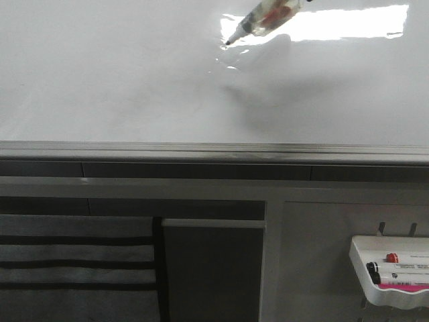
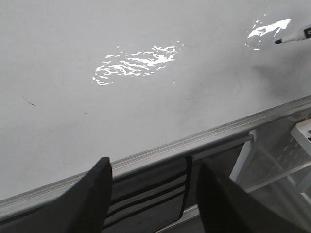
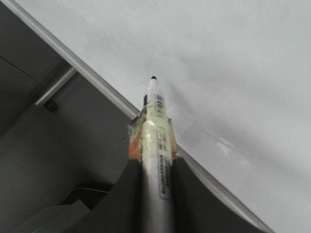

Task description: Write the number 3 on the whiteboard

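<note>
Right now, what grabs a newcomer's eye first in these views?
The marker at the top of the front view, taped around its barrel and clamped in the right gripper, its black tip just over the glossy whiteboard, which looks unmarked, with no 3 on it. Next, the bright glare beside the tip, and the marker tray at lower right.

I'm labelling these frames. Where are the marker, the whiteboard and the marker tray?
marker [image 3: 155,141], right wrist view, on its taped barrel.
whiteboard [image 1: 100,80], front view, on its bare white surface.
marker tray [image 1: 375,247], front view, on its white rim.

Whiteboard – glossy, smooth, brushed-metal edge; marker – taped plastic.
</note>
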`<act>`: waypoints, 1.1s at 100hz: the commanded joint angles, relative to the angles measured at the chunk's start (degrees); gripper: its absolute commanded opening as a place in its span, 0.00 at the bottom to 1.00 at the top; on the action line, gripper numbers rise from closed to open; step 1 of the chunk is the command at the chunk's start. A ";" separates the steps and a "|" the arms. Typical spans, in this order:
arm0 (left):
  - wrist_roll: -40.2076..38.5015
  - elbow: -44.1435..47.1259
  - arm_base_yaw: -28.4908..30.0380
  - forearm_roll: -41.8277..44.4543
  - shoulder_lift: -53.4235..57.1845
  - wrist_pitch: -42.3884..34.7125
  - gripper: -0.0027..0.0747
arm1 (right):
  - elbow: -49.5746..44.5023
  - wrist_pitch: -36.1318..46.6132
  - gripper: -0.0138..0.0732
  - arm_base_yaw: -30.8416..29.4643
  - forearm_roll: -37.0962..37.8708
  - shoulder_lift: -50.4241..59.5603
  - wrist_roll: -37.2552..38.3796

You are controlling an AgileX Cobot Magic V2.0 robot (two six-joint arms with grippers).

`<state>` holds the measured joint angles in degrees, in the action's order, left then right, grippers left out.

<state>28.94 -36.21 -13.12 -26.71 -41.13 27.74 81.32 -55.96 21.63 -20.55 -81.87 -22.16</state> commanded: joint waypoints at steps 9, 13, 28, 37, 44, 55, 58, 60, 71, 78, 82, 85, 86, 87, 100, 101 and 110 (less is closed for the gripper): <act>-0.69 -1.57 0.14 -1.54 0.13 -4.32 0.51 | 8.20 -1.17 0.20 0.01 -0.32 -3.87 -1.10; -0.69 -1.57 0.14 -1.54 0.13 -4.32 0.51 | 8.94 -1.17 0.20 0.01 -0.05 -4.97 -1.10; -0.69 -1.57 0.14 -1.54 0.13 -4.32 0.51 | 9.93 -0.55 0.20 0.01 2.91 -7.26 -1.10; -0.69 -1.57 0.14 -1.54 0.13 -4.32 0.51 | 9.93 -0.51 0.20 -0.83 3.39 -7.39 -0.69; -0.69 -1.57 0.14 -1.54 0.13 -4.32 0.51 | 9.93 -1.13 0.20 -2.41 3.66 -7.12 0.72; -0.69 -1.57 0.14 -1.54 0.13 -4.32 0.51 | 9.66 -6.34 0.20 -5.32 3.66 -6.75 1.08; -0.69 -1.57 0.14 -1.54 0.13 -4.32 0.51 | 9.18 -7.24 0.20 -5.67 3.66 -6.75 1.08; -0.69 -1.57 0.14 -1.54 0.13 -4.32 0.51 | 8.62 -7.05 0.20 -5.67 3.32 -6.75 1.08; -0.69 -1.57 0.14 -1.54 0.13 -4.32 0.51 | 5.12 -2.23 0.20 -3.77 -0.08 -7.29 -0.08; -0.69 -1.57 0.14 -1.54 0.13 -4.32 0.51 | 4.80 1.27 0.20 -2.02 -0.08 -8.25 -0.08; -0.69 -1.57 0.14 -1.54 0.13 -4.32 0.51 | 4.94 2.56 0.20 -1.62 -0.08 -8.71 0.02; -0.69 -1.57 0.14 -1.54 0.13 -4.45 0.51 | 5.02 2.81 0.20 -1.52 -0.08 -8.79 0.02; -0.69 -1.57 0.14 -1.54 0.13 -4.45 0.51 | 5.02 2.81 0.20 -1.52 -0.08 -8.79 0.02; -0.69 -1.57 0.14 -1.54 0.13 -4.45 0.51 | 5.02 2.81 0.20 -1.52 -0.08 -8.79 0.02; -0.69 -1.57 0.14 -0.76 0.13 -4.92 0.51 | 4.50 -2.28 0.20 -3.41 1.40 -7.75 0.94; -0.69 -1.57 0.14 -0.76 0.13 -4.92 0.51 | 4.39 -2.56 0.20 -3.44 1.40 -7.62 0.94; -0.69 -1.57 0.14 -0.76 0.13 -5.01 0.51 | 1.40 -2.93 0.20 -3.72 0.92 -6.08 0.68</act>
<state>28.90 -36.21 -13.12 -26.65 -41.13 27.09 83.78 -60.94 18.99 -21.30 -91.31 -21.64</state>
